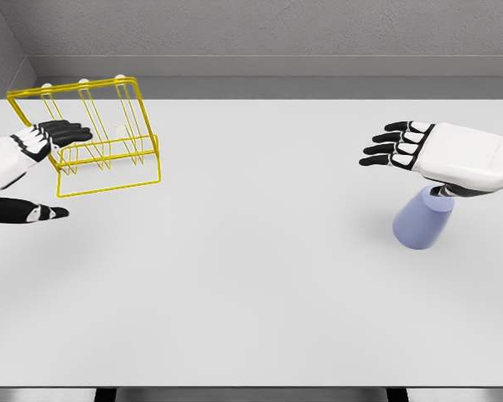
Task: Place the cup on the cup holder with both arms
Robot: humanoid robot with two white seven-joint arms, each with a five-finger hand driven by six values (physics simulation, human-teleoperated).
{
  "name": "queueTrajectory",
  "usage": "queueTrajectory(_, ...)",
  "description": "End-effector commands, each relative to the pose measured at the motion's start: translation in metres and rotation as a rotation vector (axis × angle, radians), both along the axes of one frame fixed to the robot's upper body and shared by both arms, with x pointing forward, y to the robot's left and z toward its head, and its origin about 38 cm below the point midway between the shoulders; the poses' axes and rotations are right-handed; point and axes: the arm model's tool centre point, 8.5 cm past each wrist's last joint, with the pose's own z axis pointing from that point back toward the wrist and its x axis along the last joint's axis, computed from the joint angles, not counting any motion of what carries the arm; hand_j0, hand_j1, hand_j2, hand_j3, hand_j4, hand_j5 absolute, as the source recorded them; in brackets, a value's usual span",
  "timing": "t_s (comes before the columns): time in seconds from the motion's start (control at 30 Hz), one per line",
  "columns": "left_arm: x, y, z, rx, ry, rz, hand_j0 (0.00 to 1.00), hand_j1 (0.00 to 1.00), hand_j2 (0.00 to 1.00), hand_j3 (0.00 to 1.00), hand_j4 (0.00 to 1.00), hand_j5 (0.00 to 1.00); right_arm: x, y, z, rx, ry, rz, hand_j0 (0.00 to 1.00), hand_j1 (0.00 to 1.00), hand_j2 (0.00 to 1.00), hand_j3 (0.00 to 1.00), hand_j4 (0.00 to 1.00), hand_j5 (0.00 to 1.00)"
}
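A yellow wire cup holder [109,134] stands tilted at the far left of the white table [251,276]. My left hand [60,167] is at its left end, open, with the black fingers [65,131] stretched across the wires and the thumb lower, near the table. On the right a pale blue cup [419,224] sits leaning, its wider end toward me. Directly above it hovers my right hand [400,151], open, fingers straight and pointing left. The thumb overlaps the edge of the cup's far end, so I cannot tell whether they touch.
A grey wall runs behind the table's far edge. A wide stretch of bare tabletop separates the holder from the cup.
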Motion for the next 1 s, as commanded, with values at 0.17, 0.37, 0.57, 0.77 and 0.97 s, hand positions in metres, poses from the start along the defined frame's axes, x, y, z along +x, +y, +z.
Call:
queueTrajectory(0.17, -0.003, -0.011, -0.009, -0.037, 0.017, -0.020, 1.00, 1.00, 1.00, 1.00, 1.00, 1.00, 0.001, -0.001, 0.000, -0.041, -0.022, -0.003, 1.00, 1.00, 1.00, 1.00, 1.00, 1.00)
queueTrajectory(0.37, -0.005, -0.018, -0.011, -0.067, 0.025, -0.037, 1.00, 1.00, 1.00, 1.00, 1.00, 1.00, 0.005, -0.018, -0.013, -0.221, 0.085, -0.059, 1.00, 1.00, 1.00, 1.00, 1.00, 1.00)
queueTrajectory(0.57, -0.006, -0.019, -0.011, -0.068, 0.026, -0.042, 1.00, 1.00, 1.00, 1.00, 1.00, 1.00, 0.006, -0.033, -0.012, -0.247, 0.103, -0.095, 1.00, 1.00, 1.00, 1.00, 1.00, 1.00)
queueTrajectory(0.77, -0.007, -0.021, -0.015, -0.065, 0.035, -0.046, 1.00, 1.00, 1.00, 1.00, 1.00, 1.00, 0.005, -0.032, -0.030, -0.255, 0.152, -0.090, 1.00, 1.00, 1.00, 1.00, 1.00, 1.00)
queueTrajectory(0.97, -0.009, -0.024, -0.021, -0.067, 0.057, -0.055, 1.00, 1.00, 1.00, 1.00, 1.00, 1.00, 0.014, -0.035, -0.051, -0.240, 0.197, -0.115, 1.00, 1.00, 1.00, 1.00, 1.00, 1.00)
